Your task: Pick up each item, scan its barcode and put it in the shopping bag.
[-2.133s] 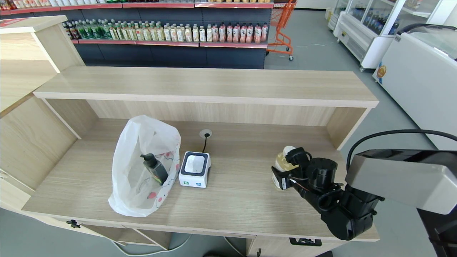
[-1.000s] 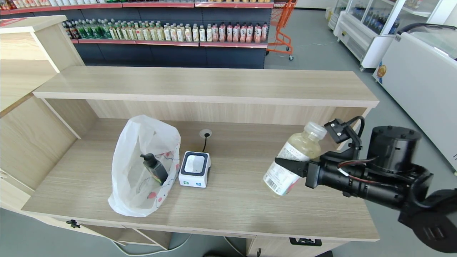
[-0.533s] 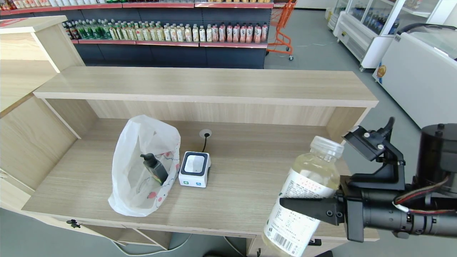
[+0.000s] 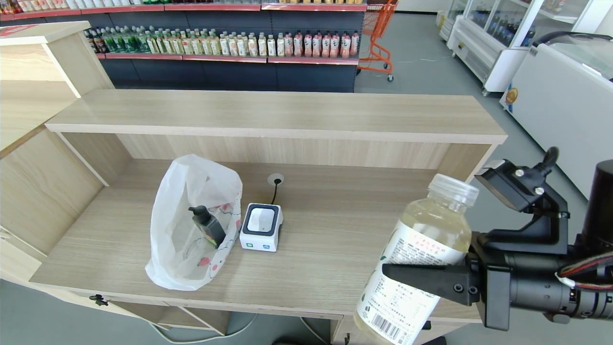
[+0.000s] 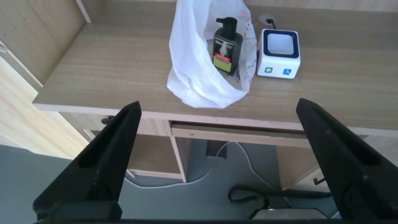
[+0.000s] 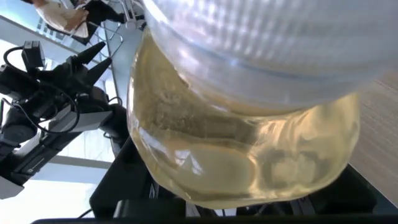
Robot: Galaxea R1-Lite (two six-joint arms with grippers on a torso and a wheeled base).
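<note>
Drink bottle [image 4: 433, 230] pinched aloft in the right gripper [image 4: 421, 278], over the counter's [image 4: 325, 258] near right edge.
Its long axis is clearly tilted, cap up, barcode [image 4: 383, 326] low on the label. The barcode scanner [image 4: 261, 226] sits well apart toward the robot's left, face up, with the shopping bag [image 4: 187, 249] just beyond. By my call the bottle must swing left and tip. Left gripper [image 5: 219, 106] hangs spread wide, empty.

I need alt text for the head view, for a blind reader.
The right gripper holds a tilted bottle of pale drink, its barcode showing. On the counter stand a white bag with a pump bottle inside and a scanner beside it.
</note>
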